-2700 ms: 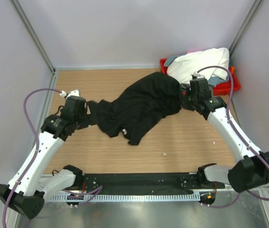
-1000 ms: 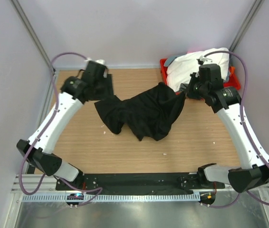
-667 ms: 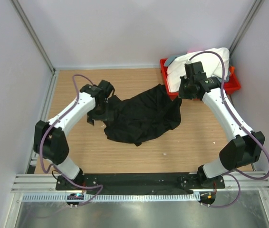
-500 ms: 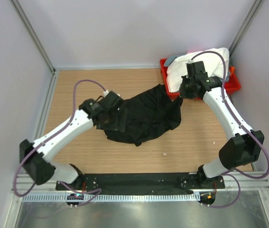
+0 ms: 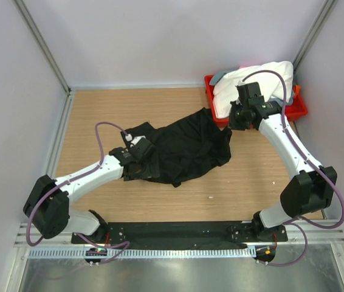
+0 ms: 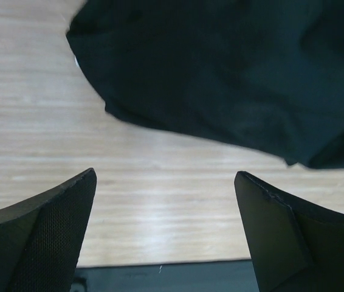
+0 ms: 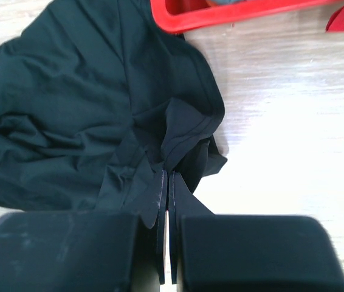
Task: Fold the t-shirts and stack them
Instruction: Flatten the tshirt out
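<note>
The black t-shirt [image 5: 184, 143] is lying crumpled on the table [image 5: 99, 112], its long axis running near-left to far-right toward the red tray [image 5: 299, 111]. The right wrist view and the top external view are showing the right gripper [image 7: 167, 182] pinching its edge; the left gripper [image 6: 165, 179] is gaping wide, empty.

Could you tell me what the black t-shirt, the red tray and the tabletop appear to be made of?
The black t-shirt: soft matte fabric, creasing and slumping in folds. The red tray: probably plastic, smooth, evenly coloured rigid rim. The tabletop: wood or wood-look laminate, pale grain lines, slight sheen.
</note>
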`<state>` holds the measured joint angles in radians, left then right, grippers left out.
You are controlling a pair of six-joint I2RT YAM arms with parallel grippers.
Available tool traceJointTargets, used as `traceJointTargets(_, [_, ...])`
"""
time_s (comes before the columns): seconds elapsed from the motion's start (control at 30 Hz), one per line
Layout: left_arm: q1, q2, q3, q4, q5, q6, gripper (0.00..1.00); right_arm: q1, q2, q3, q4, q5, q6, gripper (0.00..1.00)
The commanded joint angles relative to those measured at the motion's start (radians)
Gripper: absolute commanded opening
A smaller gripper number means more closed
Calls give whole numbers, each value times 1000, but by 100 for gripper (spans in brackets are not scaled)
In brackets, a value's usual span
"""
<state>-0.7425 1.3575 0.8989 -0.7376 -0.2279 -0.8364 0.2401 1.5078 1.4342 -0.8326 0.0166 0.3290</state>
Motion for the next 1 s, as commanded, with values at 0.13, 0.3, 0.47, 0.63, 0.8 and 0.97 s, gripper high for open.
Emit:
traceJointTargets(0.13, [92, 75, -78, 262, -36, -40, 88, 1, -86, -43, 24, -50, 1, 1])
traceJointTargets(0.3, [100, 147, -98, 323, -11, -58, 73, 2, -95, -50, 23, -47, -5, 1])
traceJointTargets(0.47, [98, 152, -121, 345, -8, -63, 24, 1, -106, -63, 26, -44, -7, 1])
traceJointTargets(0.63, [33, 24, 35, 48, -83, -53, 0, 2, -138, -86, 13, -43, -5, 1])
traceJointTargets(0.8, [-6, -73, 265, -302, -19, -49, 0, 2, -202, -101, -29, -41, 1, 1])
traceJointTargets(0.97, [-8, -42, 515, -535, -28, 32, 4, 2, -253, -97, -45, -49, 7, 1])
